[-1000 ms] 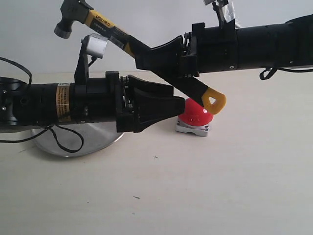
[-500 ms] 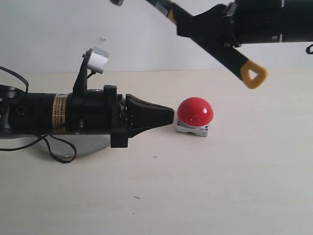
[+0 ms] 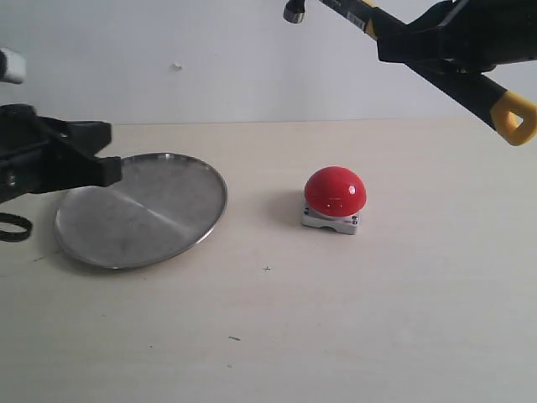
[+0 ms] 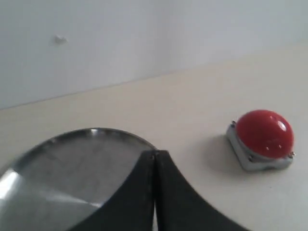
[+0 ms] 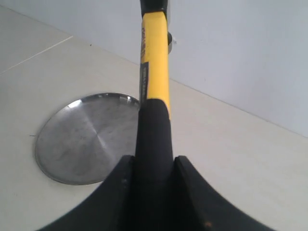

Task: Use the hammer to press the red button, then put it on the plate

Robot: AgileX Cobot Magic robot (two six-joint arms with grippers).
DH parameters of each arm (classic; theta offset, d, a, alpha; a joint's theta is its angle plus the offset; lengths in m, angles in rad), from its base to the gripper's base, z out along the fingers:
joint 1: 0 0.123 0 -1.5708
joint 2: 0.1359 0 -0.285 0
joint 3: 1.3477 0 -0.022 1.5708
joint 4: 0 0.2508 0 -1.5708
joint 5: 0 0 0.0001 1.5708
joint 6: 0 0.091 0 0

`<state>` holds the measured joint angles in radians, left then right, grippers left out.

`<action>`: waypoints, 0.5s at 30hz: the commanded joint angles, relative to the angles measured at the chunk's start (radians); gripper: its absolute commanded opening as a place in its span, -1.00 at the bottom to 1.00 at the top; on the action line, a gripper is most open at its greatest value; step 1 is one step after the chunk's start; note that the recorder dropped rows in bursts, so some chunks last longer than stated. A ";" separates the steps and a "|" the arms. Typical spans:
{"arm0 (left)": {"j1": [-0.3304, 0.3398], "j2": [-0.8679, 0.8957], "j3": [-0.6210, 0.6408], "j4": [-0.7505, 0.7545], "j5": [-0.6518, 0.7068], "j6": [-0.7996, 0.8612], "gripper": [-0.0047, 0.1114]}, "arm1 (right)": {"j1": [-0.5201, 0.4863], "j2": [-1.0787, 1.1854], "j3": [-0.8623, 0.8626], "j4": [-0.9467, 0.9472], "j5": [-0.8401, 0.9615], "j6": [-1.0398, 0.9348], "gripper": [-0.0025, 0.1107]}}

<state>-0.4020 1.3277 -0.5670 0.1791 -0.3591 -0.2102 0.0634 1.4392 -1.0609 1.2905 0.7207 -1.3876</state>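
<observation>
The red button point(image 3: 335, 191) on its grey base stands alone mid-table, also visible in the left wrist view point(image 4: 263, 134). High above and to its right, my right gripper point(image 3: 388, 40) is shut on the hammer point(image 3: 503, 105), gripping the black handle point(image 5: 155, 96). The dark head points up-left at the frame's top and the yellow looped end hangs lower right. The silver plate point(image 3: 143, 210) lies at the left of the table. My left gripper point(image 3: 111, 168) hovers over the plate's left part, shut and holding nothing, its tips point(image 4: 155, 153) pressed together.
A pale wall rises behind the light table point(image 3: 336, 319). A black cable loop point(image 3: 10, 227) hangs by the left arm at the plate's left edge. The plate also shows under the hammer in the right wrist view point(image 5: 82, 139).
My left gripper has shut and drawn back to the left, away from the button, uncovering the plate. The right gripper has carried the hammer up and to the right.
</observation>
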 commanded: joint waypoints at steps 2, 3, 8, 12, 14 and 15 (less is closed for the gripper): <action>0.002 -0.249 0.268 -0.714 -0.287 0.556 -0.92 | 0.000 -0.018 -0.011 0.053 0.062 0.004 -0.96; 0.002 -0.289 0.293 -0.736 -0.295 0.592 -0.92 | 0.000 -0.018 -0.011 0.053 0.062 0.004 -0.96; 0.002 -0.480 0.348 -0.733 -0.205 0.653 -0.92 | 0.000 -0.018 -0.002 0.057 0.058 0.002 -0.96; 0.002 -0.603 0.397 -0.717 -0.190 0.678 -0.92 | 0.000 -0.018 -0.002 0.057 0.060 -0.004 -0.96; 0.002 -0.665 0.423 -0.712 -0.190 0.678 -0.92 | 0.000 -0.018 -0.002 0.057 0.060 -0.004 -0.96; 0.002 -0.698 0.436 -0.712 -0.188 0.678 -0.92 | 0.000 -0.018 -0.002 0.057 0.060 -0.004 -0.96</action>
<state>-0.4001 0.7048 -0.1634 -0.5407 -0.5551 0.4585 0.0634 1.4392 -1.0565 1.2905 0.7822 -1.3811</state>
